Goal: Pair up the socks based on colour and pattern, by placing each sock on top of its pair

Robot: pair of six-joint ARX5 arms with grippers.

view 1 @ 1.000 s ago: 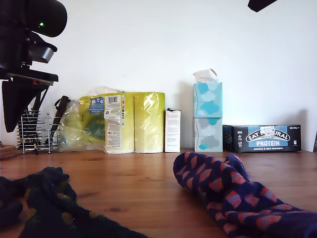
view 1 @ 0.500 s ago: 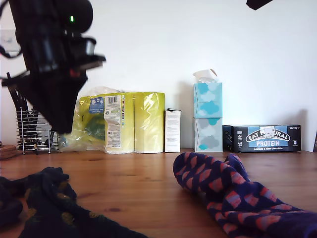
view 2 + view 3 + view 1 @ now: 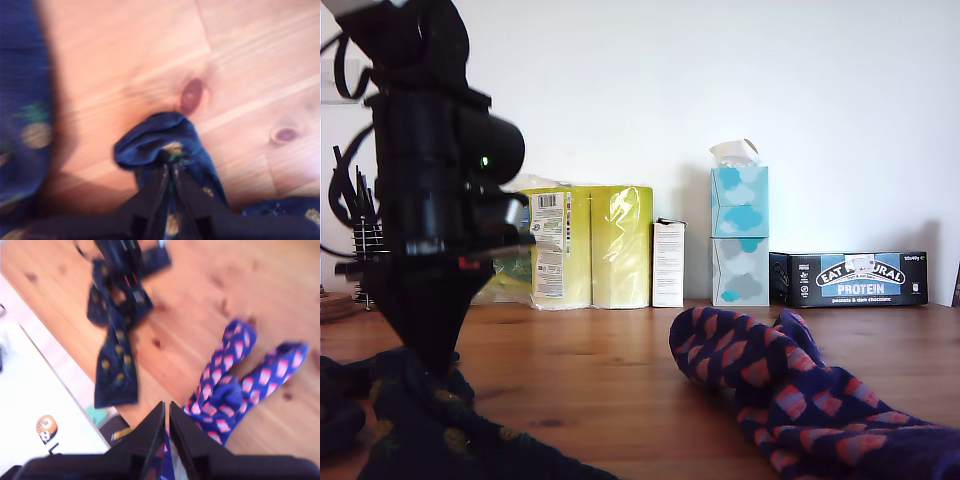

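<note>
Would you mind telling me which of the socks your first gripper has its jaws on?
A dark navy pineapple sock, at the exterior view's left; my first gripper pinches its bunched fabric, while the blue-purple block-patterned socks lie untouched.

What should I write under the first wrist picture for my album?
My first gripper pinching a navy pineapple sock on the wooden table.

Both wrist views were blurred. In the exterior view the navy pineapple sock [image 3: 440,430] and the blue-purple block-patterned socks [image 3: 800,395] were cut off by the lower edge, and the arm [image 3: 430,200] hid much of the wire rack [image 3: 360,250] behind it. Two block-patterned socks lay heaped there
</note>
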